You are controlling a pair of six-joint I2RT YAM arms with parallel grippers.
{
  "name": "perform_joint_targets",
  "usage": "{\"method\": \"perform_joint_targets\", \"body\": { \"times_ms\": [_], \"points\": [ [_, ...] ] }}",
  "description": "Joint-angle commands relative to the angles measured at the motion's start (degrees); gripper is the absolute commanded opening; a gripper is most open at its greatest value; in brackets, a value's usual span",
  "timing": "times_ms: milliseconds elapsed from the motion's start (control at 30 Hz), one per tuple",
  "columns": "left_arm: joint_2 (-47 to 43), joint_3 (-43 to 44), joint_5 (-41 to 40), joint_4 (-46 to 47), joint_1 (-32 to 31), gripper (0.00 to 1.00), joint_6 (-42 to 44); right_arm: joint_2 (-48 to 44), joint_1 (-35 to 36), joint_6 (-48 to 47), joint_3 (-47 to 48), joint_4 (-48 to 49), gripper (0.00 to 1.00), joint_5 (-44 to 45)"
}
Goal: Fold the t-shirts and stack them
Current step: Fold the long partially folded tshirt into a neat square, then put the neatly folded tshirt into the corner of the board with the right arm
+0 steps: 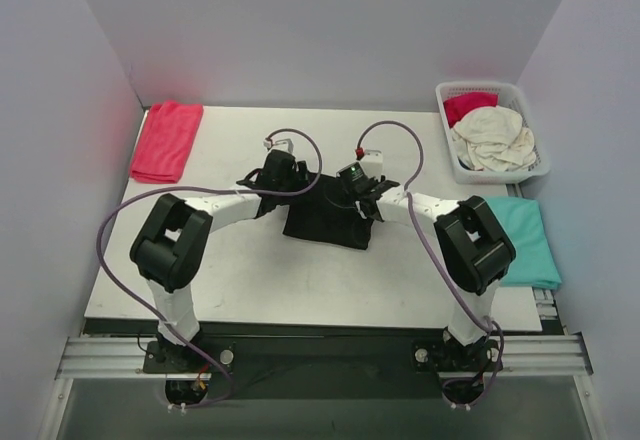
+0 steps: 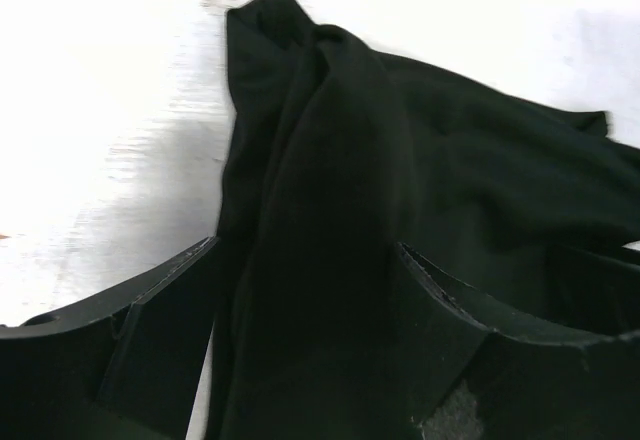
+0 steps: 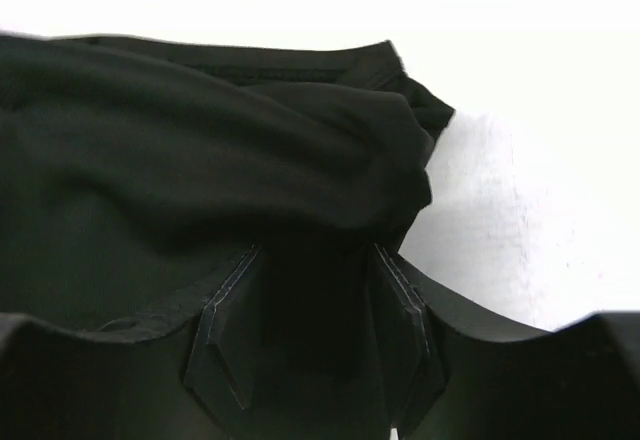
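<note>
The black t-shirt [image 1: 325,215] lies bunched and partly folded on the middle of the white table [image 1: 260,280]. My left gripper [image 1: 272,182] is at its far left corner. In the left wrist view its jaws [image 2: 300,260] stand wide apart around a raised ridge of black cloth [image 2: 330,160], with a sliver of table showing beside the left finger [image 2: 160,310]. My right gripper [image 1: 362,195] is at the far right corner. In the right wrist view [image 3: 315,255] it is open over a bunched fold of the shirt [image 3: 200,180].
A folded red t-shirt [image 1: 165,140] lies at the back left. A folded teal t-shirt [image 1: 525,240] lies at the right edge. The white lattice basket [image 1: 446,138] at the back right holds cream [image 1: 492,138] and red [image 1: 468,105] cloth.
</note>
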Motion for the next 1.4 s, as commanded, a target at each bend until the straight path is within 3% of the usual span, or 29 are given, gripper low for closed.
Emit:
{"method": "perform_joint_targets", "body": {
  "times_ms": [0,333,400,667,867,1100,1367],
  "points": [
    [2.3,4.3,-6.5,-3.6,0.1,0.77,1.0,1.4,-1.6,0.0,3.7,0.1,0.44,1.4],
    [11.5,11.3,-14.4,-12.8,0.0,0.77,1.9,5.6,-5.7,-0.7,6.2,-2.4,0.43,1.8],
    [10.6,9.6,-14.0,-10.3,0.0,0.77,2.1,6.0,-5.8,-0.9,6.6,-2.7,0.43,2.0],
    [1.6,2.3,-7.1,4.6,0.1,0.77,5.1,1.0,-5.8,-0.7,4.9,-2.4,0.44,2.2],
    [-5.5,-2.1,-5.8,12.8,0.1,0.77,5.4,-5.5,-5.8,-2.8,1.5,-0.8,0.54,-0.4],
    [-14.5,-7.6,-6.9,13.2,0.2,0.78,4.6,-11.3,-6.0,-1.8,-4.5,0.1,0.65,-6.8],
    [-23.7,-14.0,-5.5,10.9,1.0,0.80,3.6,-12.4,-11.4,1.8,-16.6,14.4,0.67,-20.2]
  ]
}}
